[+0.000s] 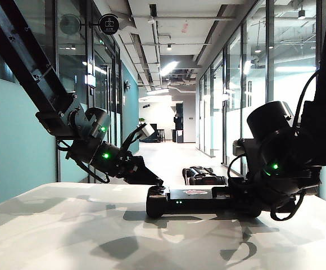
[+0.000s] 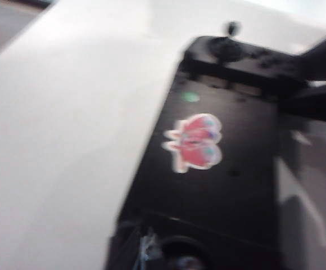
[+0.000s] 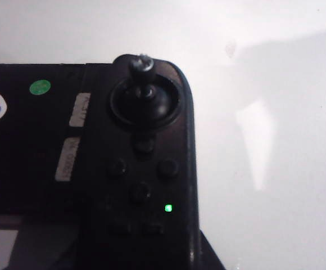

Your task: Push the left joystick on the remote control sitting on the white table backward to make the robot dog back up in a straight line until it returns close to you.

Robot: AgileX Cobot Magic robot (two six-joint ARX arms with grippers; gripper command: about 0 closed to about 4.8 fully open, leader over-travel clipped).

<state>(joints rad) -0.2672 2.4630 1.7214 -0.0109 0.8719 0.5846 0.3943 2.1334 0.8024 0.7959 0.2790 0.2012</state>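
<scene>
**Ana:** While both arms crowd the far edge of the white table, where does the remote control sit?

**Ben:** It lies flat on the table near that far edge, its pinkish logo facing up. Beyond it, the robot dog is low on the corridor floor, just behind the controller as the exterior view shows it.

**Ana:** And the left end effector?

**Ben:** It slants down from the left, its tip right at the controller's left end. The left joystick is hidden there, so I cannot tell whether it is touched, but the fingers are together. The left wrist view is blurred and shows dark gripper fingers at the right edge, the controller body and a stick at its far end.

**Ana:** The right end effector?

**Ben:** It is down at the controller's right end. It is clamped there. The right wrist view looks onto the right stick, the round buttons and a small green light.
</scene>
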